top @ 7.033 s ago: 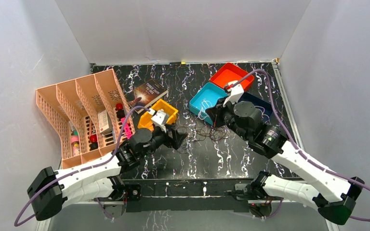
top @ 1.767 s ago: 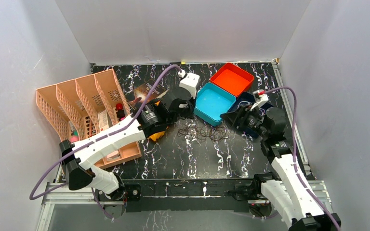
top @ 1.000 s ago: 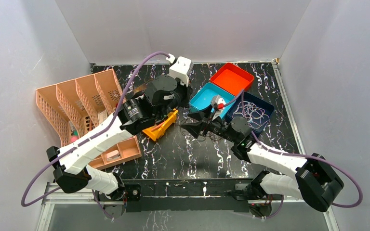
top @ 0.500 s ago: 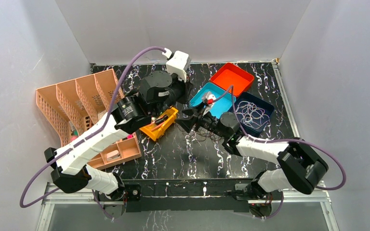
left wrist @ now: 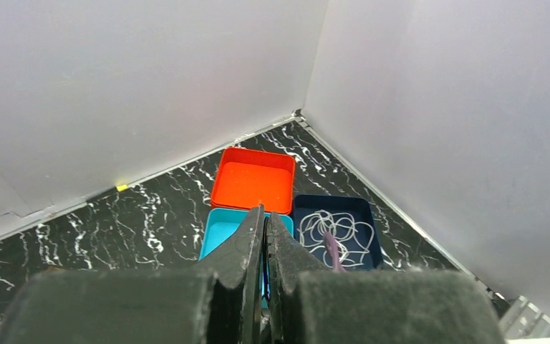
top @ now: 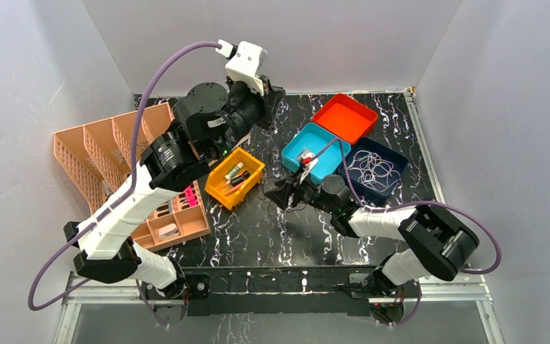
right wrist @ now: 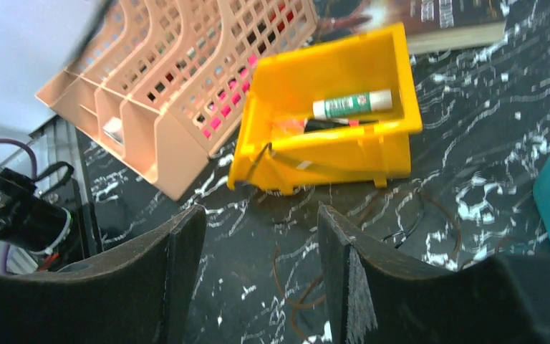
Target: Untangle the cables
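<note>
While the pale cables [top: 369,169] already lie in the navy tray [top: 390,147] near the table's [top: 258,244] far right corner, you see dark cables [right wrist: 276,269], seemingly unsorted, mid-table beneath the spread right gripper [right wrist: 254,215], with the left gripper [left wrist: 263,215] pressed together aloft.

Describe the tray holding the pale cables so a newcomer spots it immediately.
On the black marbled table, three shallow trays cluster at the far right. The navy tray sits nearest the right wall, right of the teal tray and nearer than the orange tray. It is the only dark one, with pale cables looped inside.
</note>
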`<state>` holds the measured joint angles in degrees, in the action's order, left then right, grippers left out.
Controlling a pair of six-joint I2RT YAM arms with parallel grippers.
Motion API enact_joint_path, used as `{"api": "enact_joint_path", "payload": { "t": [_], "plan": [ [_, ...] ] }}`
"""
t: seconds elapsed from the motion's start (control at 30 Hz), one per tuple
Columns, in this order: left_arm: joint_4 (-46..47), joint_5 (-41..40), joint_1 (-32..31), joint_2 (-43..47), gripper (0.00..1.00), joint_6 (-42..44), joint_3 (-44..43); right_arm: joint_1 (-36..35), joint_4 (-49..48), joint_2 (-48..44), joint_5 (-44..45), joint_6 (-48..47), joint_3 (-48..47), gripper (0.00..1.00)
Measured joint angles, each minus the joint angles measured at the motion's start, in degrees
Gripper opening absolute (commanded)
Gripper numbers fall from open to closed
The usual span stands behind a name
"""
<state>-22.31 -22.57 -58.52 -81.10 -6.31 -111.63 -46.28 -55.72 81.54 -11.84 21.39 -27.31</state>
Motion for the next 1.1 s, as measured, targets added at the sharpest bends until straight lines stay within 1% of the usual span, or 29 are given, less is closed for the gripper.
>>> {"api": "enact_joint_path", "payload": {
  "t": [0.3,0.43,0.53,0.67,0.87,0.93,1.0,1.1],
  "plan": [
    [0.2,-2.8,0.0,-3.5,0.00,5.3,-6.1,0.0,0.2,1.4,0.9,0.8,5.7,0.65],
    [1.2,-4.1,0.0,-3.9,0.00,7.6,-8.6,0.0,-0.1,1.4,1.2,1.0,10.0,0.65],
    [1.7,-5.0,0.0,-3.9,0.00,8.9,-9.7,0.0,1.6,-1.6,1.3,1.2,14.1,0.68],
    [2.1,-5.6,0.0,-3.9,0.00,10.1,-9.9,0.0,7.4,-13.1,2.2,1.1,17.7,0.71],
    [2.1,-5.7,0.0,-3.9,0.00,10.8,-9.9,-0.1,19.8,-37.7,7.5,0.4,18.5,0.73],
    [2.0,-5.4,0.0,-3.9,0.00,10.8,-9.8,-0.1,22.4,-43.9,9.6,-1.2,18.5,0.73],
    [1.9,-5.0,0.0,-3.8,0.00,10.8,-9.7,-0.1,23.7,-48.2,11.5,-3.7,18.5,0.73],
    [1.9,-4.2,0.0,-3.3,0.00,10.7,-8.7,-0.1,23.4,-51.6,13.0,-8.0,18.4,0.73]
  ]
}}
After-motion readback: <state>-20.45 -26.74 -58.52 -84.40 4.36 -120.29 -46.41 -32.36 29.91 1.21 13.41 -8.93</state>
